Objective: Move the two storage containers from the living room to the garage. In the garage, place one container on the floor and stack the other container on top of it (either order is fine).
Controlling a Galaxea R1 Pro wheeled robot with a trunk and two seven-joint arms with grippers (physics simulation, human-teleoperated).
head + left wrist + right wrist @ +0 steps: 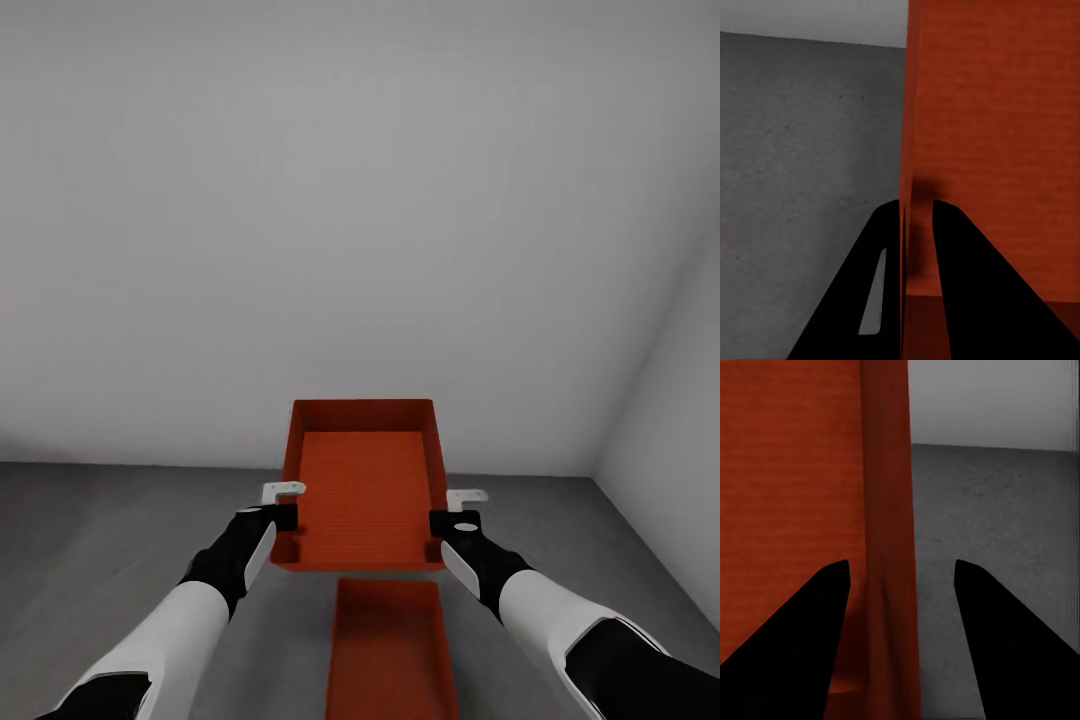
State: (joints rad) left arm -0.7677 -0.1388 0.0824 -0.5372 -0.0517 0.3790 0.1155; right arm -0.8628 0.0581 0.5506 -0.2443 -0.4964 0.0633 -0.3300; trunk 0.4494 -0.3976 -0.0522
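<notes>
While both arms reached forward in the head view, an orange-red storage container (362, 485) hung between them above the grey concrete floor (110, 560), its open top facing up and its ribbed bottom visible. The left tool (284, 503) sat at the container's left wall and the right tool (464, 508) at its right wall, both near the corners closest to the robot. Below it, closer to the robot, the second container (392, 650) lay on the floor, its far end just under the near edge of the raised one.

Seen from the left wrist, the left tool (916, 225) was narrow, its two dark fingers (881, 300) pinched on the thin wall of the raised container (997, 135), one finger outside and one inside. From the right wrist, the right tool (900, 585) stood wide, its fingers (810, 622) straddling the container wall (889, 510) with clear gaps on both sides, one finger over the orange interior and the other over the floor (997, 525). A plain white-grey wall (350, 200) rose behind, meeting a side wall at the right.
</notes>
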